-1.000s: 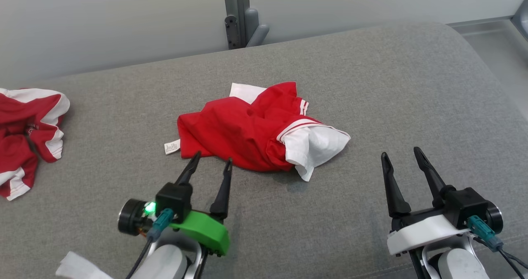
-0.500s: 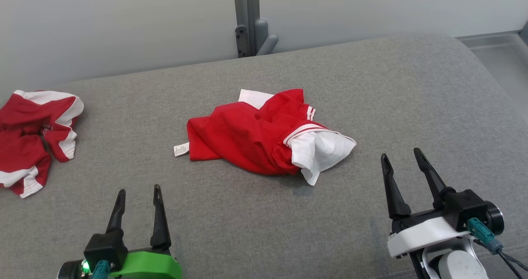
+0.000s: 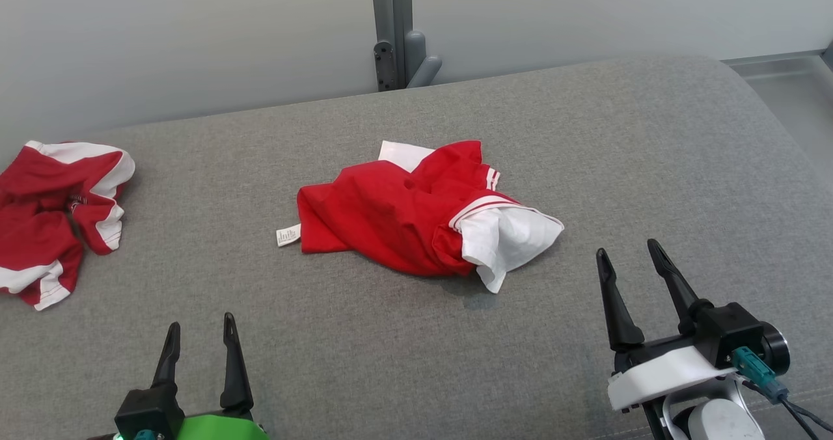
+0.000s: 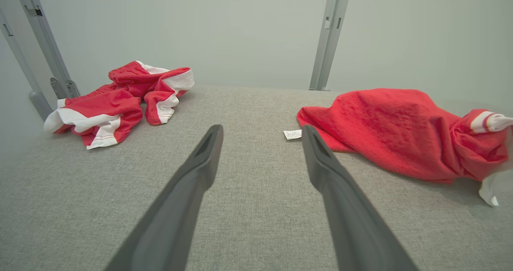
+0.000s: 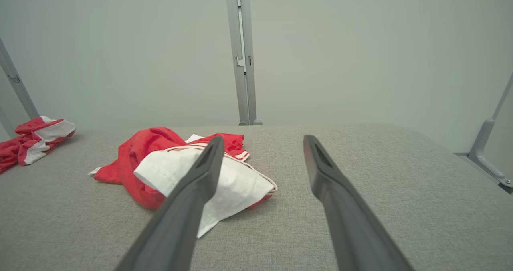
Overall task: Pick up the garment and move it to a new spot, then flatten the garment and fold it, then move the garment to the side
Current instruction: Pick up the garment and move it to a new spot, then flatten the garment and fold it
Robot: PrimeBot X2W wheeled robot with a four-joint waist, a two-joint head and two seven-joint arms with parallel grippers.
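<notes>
Nearest to us, at the near left, we see the left claw (image 3: 200, 323). Its two dark fingers stand well apart and it has hold of nothing. Under it is the bare gray fabric of the worktop (image 3: 390, 349). At the near right is the right claw (image 3: 626, 248), also spread wide and also empty, with its fingers pointing toward the far side.

A little farther, about in the middle of the worktop, lies the garment (image 3: 403, 215). It is red, crumpled and not flat. It is apart from both claws and lies between them, somewhat closer to the right one. Its white sleeve (image 3: 507, 235) sticks out on the right side toward the right claw, with a red and white stripe along the seam. A small white label (image 3: 287, 235) lies on the fabric at the garment's left edge. In the left wrist view this label is just beyond the tip of one finger.

At the far left, well apart from the garment, is a second red and white piece of clothing (image 3: 58, 212), bunched near the worktop's edge.

Behind the far edge of the worktop a gray metal post (image 3: 394, 30) stands upright in front of a pale wall (image 3: 195, 36).
</notes>
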